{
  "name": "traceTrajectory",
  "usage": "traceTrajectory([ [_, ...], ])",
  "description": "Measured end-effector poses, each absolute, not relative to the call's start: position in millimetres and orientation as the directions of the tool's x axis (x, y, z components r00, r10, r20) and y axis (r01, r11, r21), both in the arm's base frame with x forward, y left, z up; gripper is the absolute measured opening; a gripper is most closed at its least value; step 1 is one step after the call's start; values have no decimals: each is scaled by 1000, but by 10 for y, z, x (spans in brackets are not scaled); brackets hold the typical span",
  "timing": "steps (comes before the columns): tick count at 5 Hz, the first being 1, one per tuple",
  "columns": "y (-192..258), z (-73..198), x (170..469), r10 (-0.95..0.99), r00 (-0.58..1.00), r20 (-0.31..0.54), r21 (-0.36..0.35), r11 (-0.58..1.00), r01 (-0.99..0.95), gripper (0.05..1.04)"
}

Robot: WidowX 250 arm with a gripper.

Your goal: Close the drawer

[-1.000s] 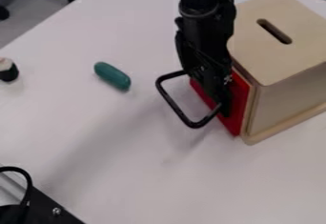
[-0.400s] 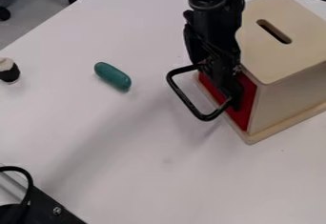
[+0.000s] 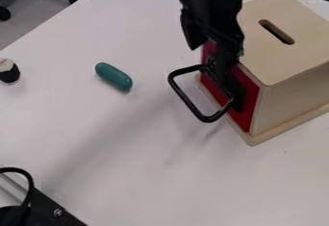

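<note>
I have my gripper (image 3: 222,59) at the front of the wooden box (image 3: 286,59), whether parted or closed I can't tell, and the red drawer (image 3: 248,106) sits in that box, its black handle (image 3: 190,106) jutting out.

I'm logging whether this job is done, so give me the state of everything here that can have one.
Drawer: looks closed, red front set into the box
Handle: sticking out from the drawer front
Wooden box: upright, slot in its top uncovered
Gripper: lowered at the drawer front, beside the handle
Green rounded object: lying on its side
Black cable: curved in an arch
</note>
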State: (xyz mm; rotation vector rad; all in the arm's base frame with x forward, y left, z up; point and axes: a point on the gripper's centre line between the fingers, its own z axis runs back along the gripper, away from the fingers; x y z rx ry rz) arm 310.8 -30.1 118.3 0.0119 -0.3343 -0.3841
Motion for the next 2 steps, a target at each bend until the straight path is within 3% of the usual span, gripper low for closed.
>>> traceTrajectory([
  [2,-156,1811,2661,-320,882,345,34,944,330,1001],
])
